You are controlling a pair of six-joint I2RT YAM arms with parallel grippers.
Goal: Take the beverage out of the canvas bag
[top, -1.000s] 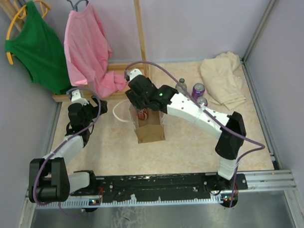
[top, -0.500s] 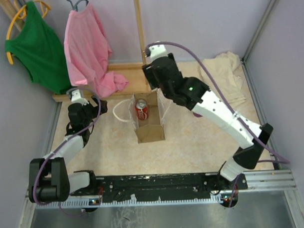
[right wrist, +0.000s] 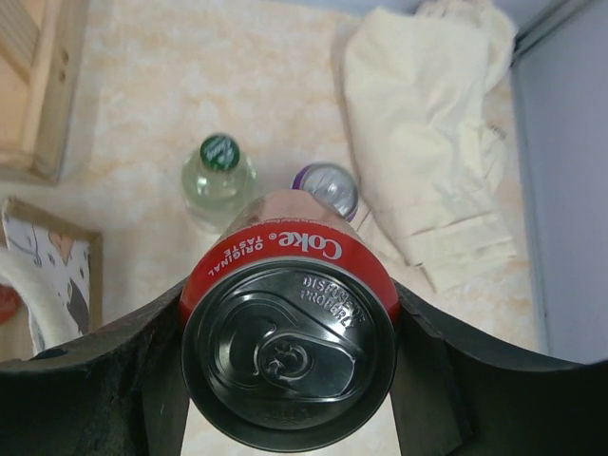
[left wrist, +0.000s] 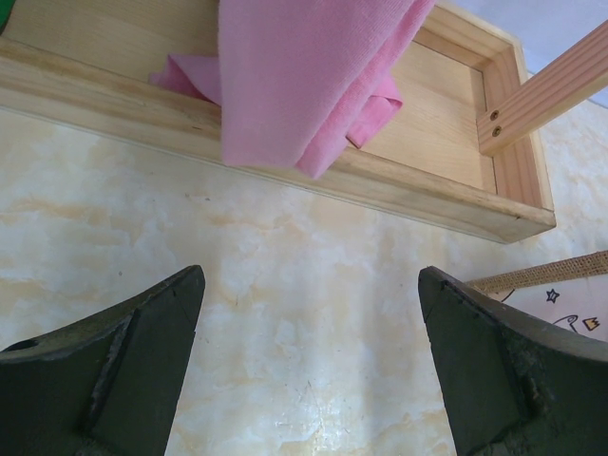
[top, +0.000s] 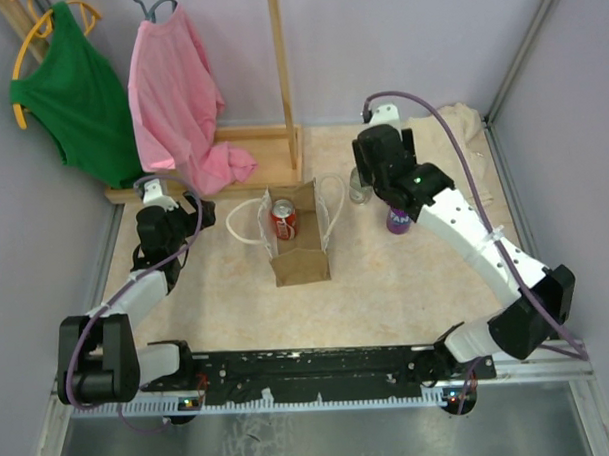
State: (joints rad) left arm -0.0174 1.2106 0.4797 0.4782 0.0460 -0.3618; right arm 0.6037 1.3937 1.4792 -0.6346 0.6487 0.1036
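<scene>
Red and silver, the Coke can [right wrist: 290,353] fills the right wrist view. We see the right gripper [right wrist: 288,380] closed partway on it, one finger against each side, the can raised above the table [right wrist: 190,76]. Beneath it on the table stand a green-capped clear bottle [right wrist: 218,176] and a purple can [right wrist: 326,187], just beside each other, with a beige cloth [right wrist: 427,133] near them. From the top view we place this gripper well right of the canvas bag [top: 301,258], which stands upright and open with a second red can [top: 284,221] inside. The left gripper [left wrist: 309,304] hovers wide open and empty over the table, near a wooden base [left wrist: 446,204] draped with pink fabric [left wrist: 304,76].
</scene>
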